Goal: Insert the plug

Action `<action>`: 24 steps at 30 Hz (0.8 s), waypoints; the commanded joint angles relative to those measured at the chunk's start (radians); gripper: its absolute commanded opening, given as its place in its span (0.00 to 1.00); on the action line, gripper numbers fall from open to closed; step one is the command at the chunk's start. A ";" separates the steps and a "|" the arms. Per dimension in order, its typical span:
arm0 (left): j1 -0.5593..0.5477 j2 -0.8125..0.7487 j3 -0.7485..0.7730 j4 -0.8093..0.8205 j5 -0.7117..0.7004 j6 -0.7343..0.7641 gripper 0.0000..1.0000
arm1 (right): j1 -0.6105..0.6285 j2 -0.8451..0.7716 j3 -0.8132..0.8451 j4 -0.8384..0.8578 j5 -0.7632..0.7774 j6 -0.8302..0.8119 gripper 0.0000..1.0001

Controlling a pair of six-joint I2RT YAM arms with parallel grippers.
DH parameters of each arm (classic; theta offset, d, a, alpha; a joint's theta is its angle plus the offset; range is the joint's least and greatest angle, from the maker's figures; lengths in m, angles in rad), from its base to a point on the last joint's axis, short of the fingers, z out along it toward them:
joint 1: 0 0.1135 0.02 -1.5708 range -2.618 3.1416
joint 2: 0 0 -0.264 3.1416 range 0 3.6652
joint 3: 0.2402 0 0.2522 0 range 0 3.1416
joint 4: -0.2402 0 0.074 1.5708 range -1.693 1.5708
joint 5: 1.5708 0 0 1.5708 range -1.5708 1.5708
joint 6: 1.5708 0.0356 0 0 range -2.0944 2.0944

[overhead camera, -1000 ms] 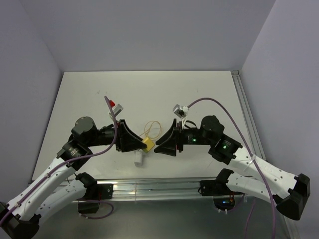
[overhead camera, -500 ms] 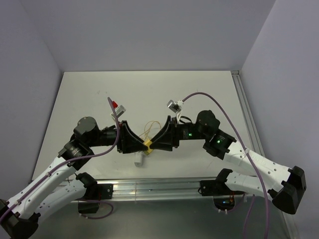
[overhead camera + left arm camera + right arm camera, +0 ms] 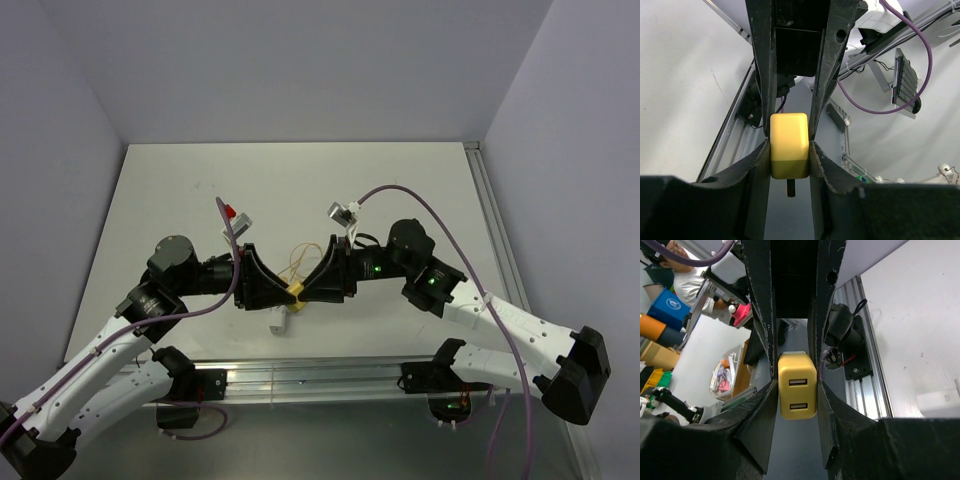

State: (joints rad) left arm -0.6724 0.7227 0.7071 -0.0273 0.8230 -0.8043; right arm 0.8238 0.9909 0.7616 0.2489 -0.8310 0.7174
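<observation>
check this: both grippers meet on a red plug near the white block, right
Wrong colour: the plug is yellow, clear in the left wrist view. The left gripper and right gripper do meet on it near the white block.

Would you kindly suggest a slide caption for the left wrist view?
Left claw holds and right claw closes on the yellow plug.

I've brought the right gripper (image 3: pixel 306 290) leftward to frame centre, and its jaws are closing onto the plug (image 3: pixel 296 293) in the left gripper (image 3: pixel 288 294).

Plug (image 3: pixel 296 292) — between left and right jaws.
</observation>
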 commanded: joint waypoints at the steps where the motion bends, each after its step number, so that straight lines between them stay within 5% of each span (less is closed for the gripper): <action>1: -0.004 -0.005 0.042 0.030 0.005 0.028 0.00 | -0.005 0.009 0.045 0.069 -0.052 0.016 0.45; 4: -0.004 -0.003 0.042 0.030 0.007 0.028 0.00 | -0.005 0.025 0.051 0.061 -0.054 0.002 0.43; 9: -0.006 -0.005 0.043 0.030 0.002 0.033 0.00 | -0.005 0.032 0.051 0.096 -0.059 0.019 0.00; 13: -0.004 0.003 0.048 -0.016 -0.011 0.042 0.01 | -0.005 0.014 0.047 0.061 -0.001 -0.002 0.00; 14: -0.004 0.006 0.055 -0.037 -0.057 0.051 0.07 | -0.006 -0.001 0.048 0.028 0.030 -0.012 0.00; 15: -0.004 0.007 0.074 -0.105 -0.093 0.071 0.27 | -0.006 -0.011 0.051 -0.008 0.121 -0.036 0.00; 18: -0.004 0.007 0.123 -0.274 -0.339 0.102 0.52 | -0.009 -0.043 0.035 -0.118 0.284 -0.050 0.00; 24: -0.004 -0.032 0.166 -0.520 -0.865 -0.004 0.58 | -0.023 -0.126 -0.089 -0.152 0.481 0.017 0.00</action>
State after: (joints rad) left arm -0.6785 0.7094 0.8211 -0.3649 0.3325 -0.7586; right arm 0.8101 0.9127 0.7238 0.1215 -0.5121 0.7063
